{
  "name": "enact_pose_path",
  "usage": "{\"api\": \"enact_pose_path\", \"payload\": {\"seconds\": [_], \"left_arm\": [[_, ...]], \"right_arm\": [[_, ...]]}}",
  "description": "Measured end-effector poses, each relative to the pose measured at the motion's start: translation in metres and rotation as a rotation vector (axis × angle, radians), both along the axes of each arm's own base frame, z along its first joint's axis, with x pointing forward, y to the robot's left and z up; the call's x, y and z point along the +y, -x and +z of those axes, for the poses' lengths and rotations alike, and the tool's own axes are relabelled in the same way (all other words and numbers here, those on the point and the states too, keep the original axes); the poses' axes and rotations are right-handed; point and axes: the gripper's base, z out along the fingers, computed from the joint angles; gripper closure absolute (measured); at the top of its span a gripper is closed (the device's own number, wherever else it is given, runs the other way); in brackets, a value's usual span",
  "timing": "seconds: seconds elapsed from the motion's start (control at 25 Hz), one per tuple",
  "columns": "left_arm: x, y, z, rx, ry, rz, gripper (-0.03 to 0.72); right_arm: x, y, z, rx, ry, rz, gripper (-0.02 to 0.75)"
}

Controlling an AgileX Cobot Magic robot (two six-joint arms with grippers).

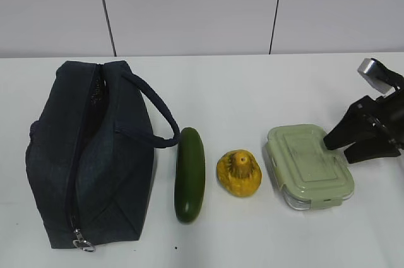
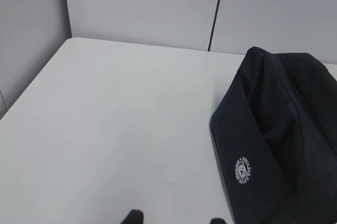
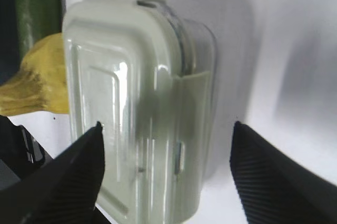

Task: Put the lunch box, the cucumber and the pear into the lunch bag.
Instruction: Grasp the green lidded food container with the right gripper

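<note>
**Hovering at the lunch box, bag unzipped**

Lying in a row on the white counter (image 1: 252,98): lunch bag (image 1: 88,154) far left, cucumber (image 1: 189,174) just beside its looped handle (image 1: 154,107), then pear (image 1: 239,173), then lunch box (image 1: 308,166) at the right. Resting on its side, the bag, zipper line running lengthwise and gaping open along its far half, metal ring pull (image 1: 83,243) at the near end. Standing apart from one another, cucumber, pear and box, none touching.

Poised at the box's right edge, the right end effector (image 1: 344,143), released, fingers spread wide. Seen from the right wrist: one dark pad (image 3: 63,176) over the sage-green lid, the other (image 3: 279,176) out past the box's clear wall, box between them, contact not clear.

Barely visible in the left wrist view, the left end effector (image 2: 174,218): only two dark fingertips apart at the bottom edge, parted with nothing between, counter beneath, bag off to the right with a round white logo (image 2: 243,171).
</note>
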Motion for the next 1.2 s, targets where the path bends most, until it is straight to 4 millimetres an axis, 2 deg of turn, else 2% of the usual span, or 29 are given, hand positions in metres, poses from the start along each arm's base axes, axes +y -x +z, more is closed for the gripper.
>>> {"api": "enact_pose_path", "payload": {"seconds": [0.44, 1.2], "left_arm": [[0.0, 0.0, 0.0, 0.0, 0.0, 0.0, 0.442], [0.0, 0.0, 0.0, 0.0, 0.0, 0.0, 0.442]], "right_arm": [[0.004, 0.014, -0.013, 0.057, -0.016, 0.009, 0.16], [0.008, 0.01, -0.01, -0.026, -0.071, 0.008, 0.16]]}}
